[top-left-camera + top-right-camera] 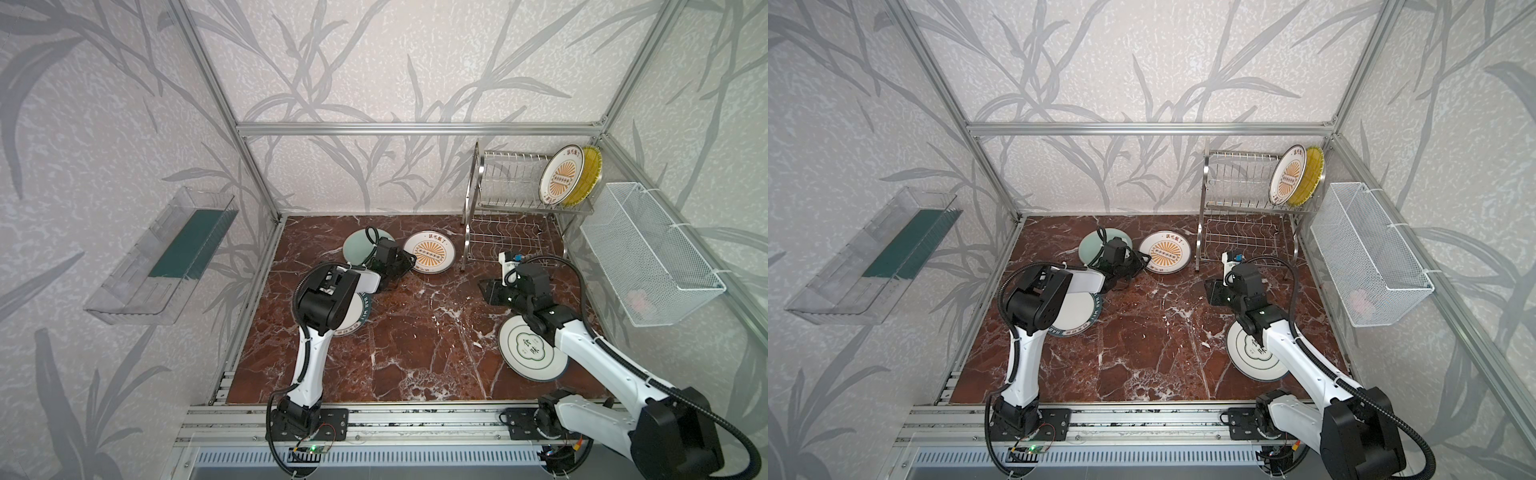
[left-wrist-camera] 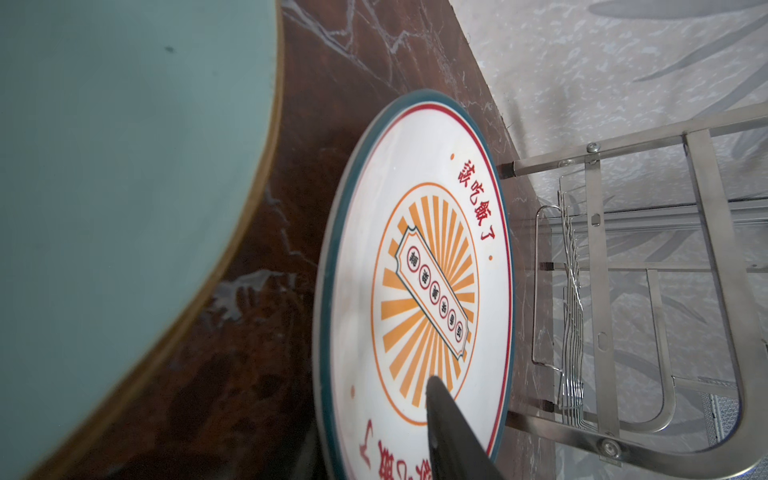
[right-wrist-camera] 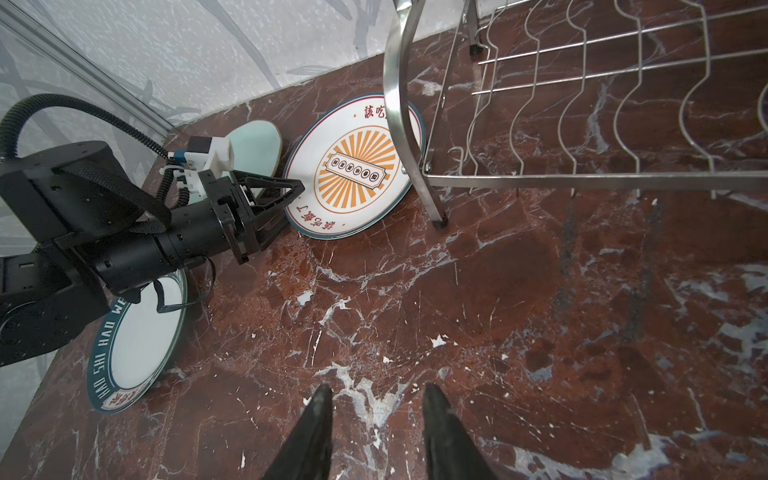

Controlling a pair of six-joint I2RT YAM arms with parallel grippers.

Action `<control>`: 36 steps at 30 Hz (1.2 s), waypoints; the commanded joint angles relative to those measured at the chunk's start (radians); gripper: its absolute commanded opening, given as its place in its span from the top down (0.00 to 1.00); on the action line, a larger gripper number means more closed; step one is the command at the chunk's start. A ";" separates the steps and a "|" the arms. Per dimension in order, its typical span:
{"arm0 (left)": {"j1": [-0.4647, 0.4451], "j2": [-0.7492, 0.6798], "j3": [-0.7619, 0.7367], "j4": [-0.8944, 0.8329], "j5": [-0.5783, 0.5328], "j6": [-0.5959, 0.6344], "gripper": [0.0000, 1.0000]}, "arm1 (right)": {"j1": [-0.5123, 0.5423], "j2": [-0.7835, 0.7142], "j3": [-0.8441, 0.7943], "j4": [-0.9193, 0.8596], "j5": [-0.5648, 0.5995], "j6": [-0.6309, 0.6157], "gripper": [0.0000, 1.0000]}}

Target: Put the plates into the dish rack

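Sunburst plate on the table (image 1: 430,257) (image 1: 1165,252): seen in both top views lying face up on the red marble table (image 1: 415,353), between the pale green plate (image 1: 359,247) and the near leg of the dish rack (image 1: 509,239), just beside each.
Left gripper (image 3: 293,203): placed at that plate's rim on the side away from the rack. One finger (image 2: 449,432) is laid over the printed face and the other is seen at or under the edge. The jaws are drawn in about the rim, but whether the plate is firmly pinched cannot be told.
Dish rack: stood at the back right of the table, its lower tier bare wire.
Upper tier: two plates are stood on edge at its right end, the racked sunburst plate (image 1: 562,176) in front of the yellow ribbed plate (image 1: 589,176), close together.
Pale green plate: laid flat, partly hidden by the left wrist.
Teal-rimmed lettered plate (image 3: 137,340): laid flat, partly covered by the left arm.
Cloud-emblem plate (image 1: 528,353): laid flat at the front right, partly covered by the right arm.
Right gripper (image 3: 376,395): held over bare marble right of centre, with the fingers parted by a moderate gap and nothing between them.
Walls: a white mesh basket (image 1: 652,257) is hung on the right and a clear tray (image 1: 162,257) on the left.
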State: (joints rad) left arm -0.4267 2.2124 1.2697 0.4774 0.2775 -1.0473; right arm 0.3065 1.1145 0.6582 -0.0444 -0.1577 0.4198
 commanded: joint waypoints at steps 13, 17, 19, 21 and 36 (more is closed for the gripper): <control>0.001 0.058 0.008 -0.055 -0.039 -0.008 0.76 | -0.004 0.002 -0.014 0.034 0.006 0.010 0.65; 0.003 0.063 0.008 -0.049 -0.043 -0.013 0.77 | -0.004 0.001 -0.015 0.033 0.006 0.013 0.65; 0.002 0.066 0.007 -0.043 -0.041 -0.017 0.77 | -0.004 -0.001 -0.016 0.033 0.004 0.014 0.65; 0.003 0.065 0.007 -0.040 -0.040 -0.019 0.78 | -0.004 -0.003 -0.016 0.032 0.004 0.014 0.65; 0.005 0.066 -0.003 -0.030 -0.041 -0.024 0.83 | -0.004 -0.010 -0.015 0.026 0.004 0.017 0.66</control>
State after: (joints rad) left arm -0.4252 2.2349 1.2758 0.4934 0.2562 -1.0592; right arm 0.3058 1.1164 0.6529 -0.0277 -0.1581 0.4316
